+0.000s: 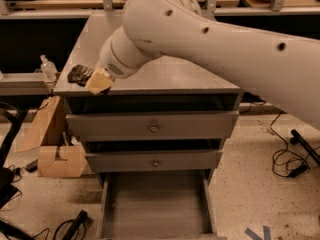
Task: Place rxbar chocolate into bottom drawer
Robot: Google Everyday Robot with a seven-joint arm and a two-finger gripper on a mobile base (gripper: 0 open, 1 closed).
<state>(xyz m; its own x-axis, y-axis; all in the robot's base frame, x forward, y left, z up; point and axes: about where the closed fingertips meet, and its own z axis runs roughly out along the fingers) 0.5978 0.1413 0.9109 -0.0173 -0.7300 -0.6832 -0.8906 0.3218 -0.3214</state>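
The tan two-finger claw [93, 80] hangs over the front left corner of the flat grey metal worktop [165, 76], clamped on the small dark wrapped rxbar chocolate [79, 75], which juts to its left. Under the worktop sit two stacked grey metal drawer fronts [152, 127]; below them the wide grey metal bottom drawer [155, 204] stands pulled forward. A brown cardboard box [57, 160] lies on the floor to the left.

Dark, crumpled rxbar chocolate [80, 75] held by the gripper [94, 81] at the surface's [190, 79] front-left corner; grey bottom drawer [155, 204] pulled open below.
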